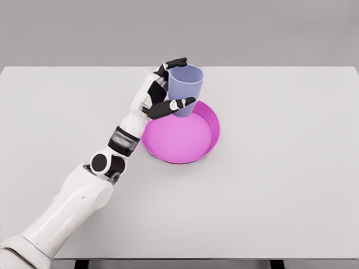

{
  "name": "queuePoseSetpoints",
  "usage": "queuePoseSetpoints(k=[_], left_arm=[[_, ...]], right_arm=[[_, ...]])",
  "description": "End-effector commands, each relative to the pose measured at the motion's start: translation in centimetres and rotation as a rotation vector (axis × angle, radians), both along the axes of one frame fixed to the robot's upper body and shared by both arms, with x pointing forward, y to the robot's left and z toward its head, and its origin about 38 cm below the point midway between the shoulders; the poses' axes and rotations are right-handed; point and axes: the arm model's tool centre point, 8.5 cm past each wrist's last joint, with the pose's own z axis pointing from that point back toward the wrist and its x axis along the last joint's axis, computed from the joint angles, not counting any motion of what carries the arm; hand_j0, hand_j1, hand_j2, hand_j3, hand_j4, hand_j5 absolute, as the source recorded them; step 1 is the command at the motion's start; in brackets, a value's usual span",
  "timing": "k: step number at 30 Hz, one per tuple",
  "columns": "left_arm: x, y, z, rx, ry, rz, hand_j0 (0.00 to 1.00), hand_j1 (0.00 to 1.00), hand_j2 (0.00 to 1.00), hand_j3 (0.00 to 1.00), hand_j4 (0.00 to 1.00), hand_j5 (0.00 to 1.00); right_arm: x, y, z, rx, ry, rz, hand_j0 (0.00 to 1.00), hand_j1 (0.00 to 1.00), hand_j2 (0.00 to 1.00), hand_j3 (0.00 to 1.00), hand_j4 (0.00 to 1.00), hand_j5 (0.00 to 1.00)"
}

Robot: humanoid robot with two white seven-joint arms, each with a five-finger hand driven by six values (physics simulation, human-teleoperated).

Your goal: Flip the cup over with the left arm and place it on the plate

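Item 1: cup [185, 87]. Pale lavender-blue, tapered, wider at the rim than at the base. It stands upright with the opening facing up, so the inside wall shows at the top. It is held over the back part of the plate; the base is at the plate's back rim, and whether it touches the plate cannot be told from this view.

Item 2: plate [210, 134]. Bright magenta, round, with a low raised wall. It lies flat on the bench, a little behind the middle. Its inner floor is bare apart from the zone beneath the cup.

Item 3: left hand [162, 95]. White shell with black fingers [175, 63]. The arm enters from the lower left corner and runs diagonally up to the cup. The fingers are closed around the cup from its left side: 1 dark digit curls over the rim at the top, and another [171, 106] lies across the lower front of the wall. The remaining digits are hidden behind the cup or the palm.

Item 4: bench [280, 185]. Light grey, flat, spanning nearly the whole width of the view. Its front edge shows at the bottom, and its far edge meets a plain grey backdrop.

Item 5: right arm. None of it appears in this view.
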Motion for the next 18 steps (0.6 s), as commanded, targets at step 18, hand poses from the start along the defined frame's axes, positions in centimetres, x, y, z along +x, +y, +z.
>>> queuePoseSetpoints(k=[18], left_arm=[[0.0,0.4,1.6,-0.049,-0.044,0.096,0.59,0.59,0.59,0.59,0.59,0.59]], right_arm=[[0.0,0.0,0.0,0.000,0.000,0.001,1.00,1.00,1.00,1.00,1.00,1.00]])
